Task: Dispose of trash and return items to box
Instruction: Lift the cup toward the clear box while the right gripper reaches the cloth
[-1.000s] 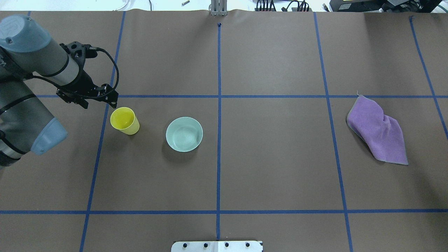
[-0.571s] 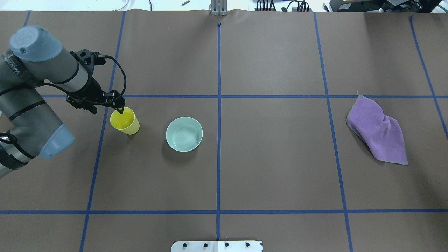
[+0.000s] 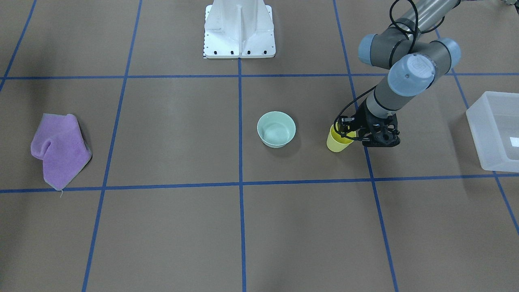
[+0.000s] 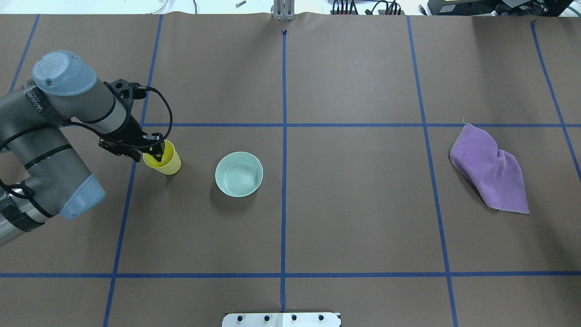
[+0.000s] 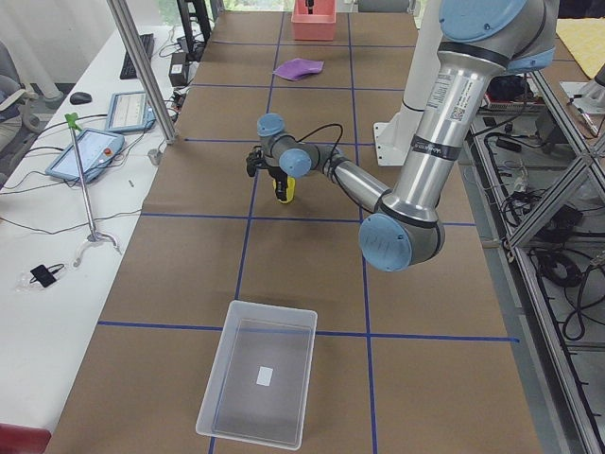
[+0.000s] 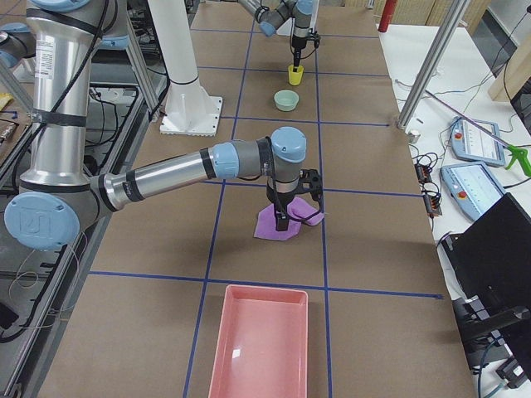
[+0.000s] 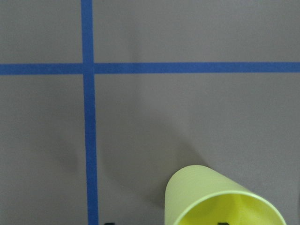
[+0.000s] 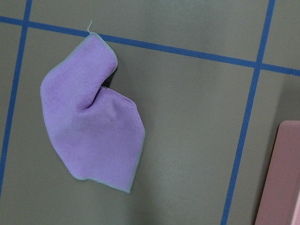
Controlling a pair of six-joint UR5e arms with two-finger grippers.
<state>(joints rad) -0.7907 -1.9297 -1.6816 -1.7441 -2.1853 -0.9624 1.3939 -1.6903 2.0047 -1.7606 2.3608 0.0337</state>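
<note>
Yellow cup [image 4: 165, 163] is noted upright on the table [image 4: 354, 218], near the mint-green bowl [image 4: 238, 174] and well apart from the translucent box [image 3: 496, 134] at the robot's left end. Left gripper [image 4: 150, 154] is positioned at the cup's rim with jaws apart, one finger inside the cup and the other outside its wall, nothing gripped. Right gripper [image 6: 286, 217] is seen over the purple cloth [image 4: 492, 170]; it is fully open.

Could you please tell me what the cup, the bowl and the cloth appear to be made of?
Cup: likely thin plastic; smooth, evenly yellow, thin rim.
Bowl: probably plastic, though glazed ceramic is possible; smooth mint with soft sheen.
Cloth: soft fabric, likely microfibre; fuzzy purple nap, stitched edge, limp folds.
</note>
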